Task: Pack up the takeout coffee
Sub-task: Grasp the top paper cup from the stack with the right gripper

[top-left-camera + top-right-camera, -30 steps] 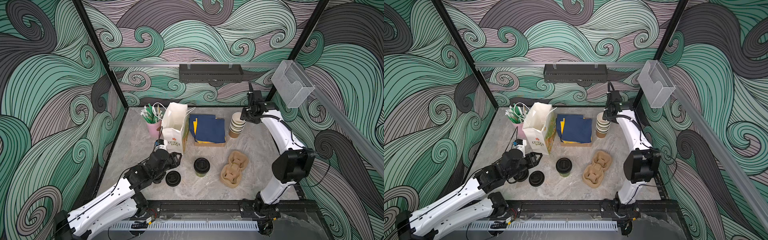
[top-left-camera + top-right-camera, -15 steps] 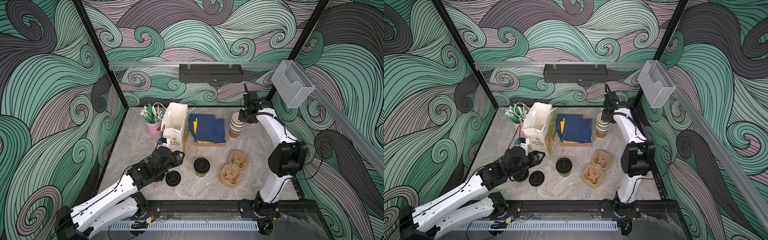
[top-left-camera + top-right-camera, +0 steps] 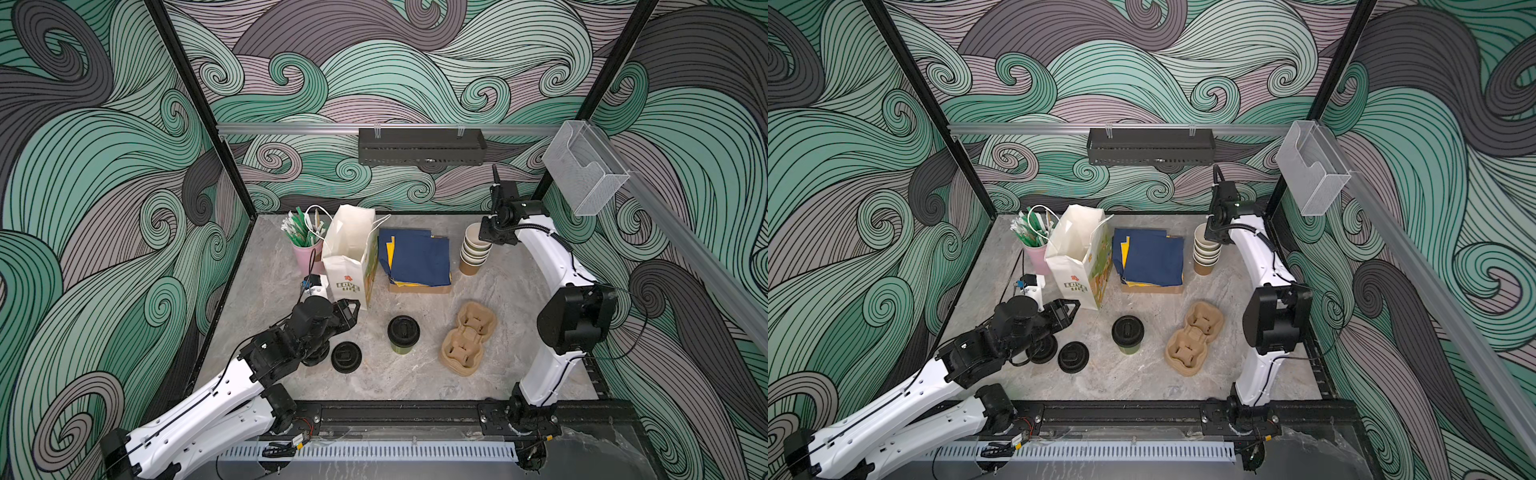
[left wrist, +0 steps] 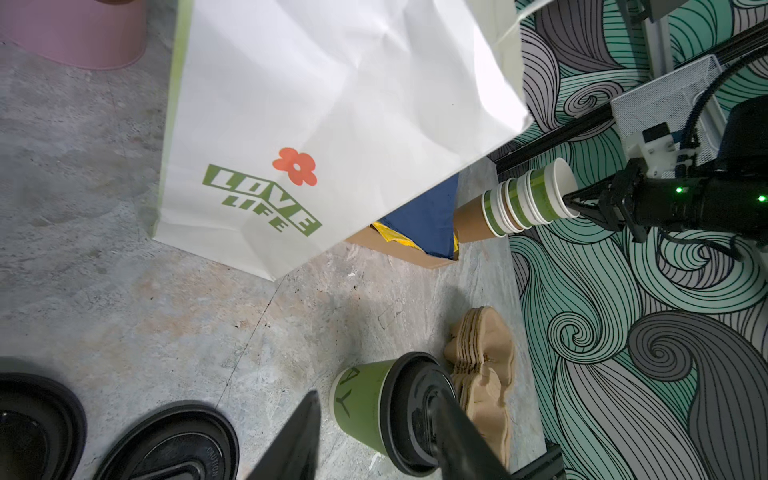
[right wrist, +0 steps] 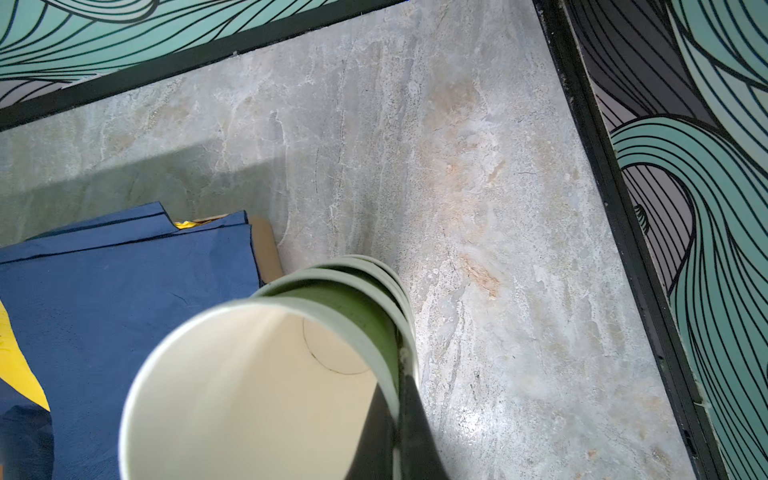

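On the grey marble desk (image 3: 399, 386), right of the white paper bag (image 3: 351, 249), the right gripper (image 4: 570, 203) has just pinched shut on the far lidless paper-cup stack (image 3: 473, 253), likely starting a second coffee, while the half-open, empty left gripper (image 3: 352, 313) hovers left of the near-centre black-lidded olive-green paper cup (image 3: 403, 332).

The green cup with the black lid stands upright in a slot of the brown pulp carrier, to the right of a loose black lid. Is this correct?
Not quite. The green cup stands upright, right of the loose black lid, but on the bare table beside the pulp carrier, not in a slot. Both top views show a gap between them.
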{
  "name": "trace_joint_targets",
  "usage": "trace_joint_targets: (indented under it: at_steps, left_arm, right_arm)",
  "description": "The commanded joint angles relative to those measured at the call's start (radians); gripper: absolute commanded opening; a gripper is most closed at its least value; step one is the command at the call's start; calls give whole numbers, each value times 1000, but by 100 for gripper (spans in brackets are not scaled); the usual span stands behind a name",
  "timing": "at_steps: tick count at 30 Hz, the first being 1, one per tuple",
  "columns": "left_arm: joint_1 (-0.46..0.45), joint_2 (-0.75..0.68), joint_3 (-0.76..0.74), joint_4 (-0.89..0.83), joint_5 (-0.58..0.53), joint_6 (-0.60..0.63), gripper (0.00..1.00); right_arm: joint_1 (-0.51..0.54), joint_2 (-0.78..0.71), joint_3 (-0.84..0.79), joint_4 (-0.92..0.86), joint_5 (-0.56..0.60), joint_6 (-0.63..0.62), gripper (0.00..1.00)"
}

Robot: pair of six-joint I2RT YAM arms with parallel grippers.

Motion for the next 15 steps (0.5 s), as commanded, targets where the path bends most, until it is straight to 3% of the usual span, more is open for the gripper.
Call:
trace_joint_targets:
  at_steps: [1, 15]
  left_arm:
    - [6, -23, 22, -31, -47, 11, 47]
    - [8, -74, -1, -55, -93, -23, 49]
  right_arm:
    - [-9, -53, 35, -14, -25, 2, 0]
    - [-21, -216, 73, -33, -123, 2, 0]
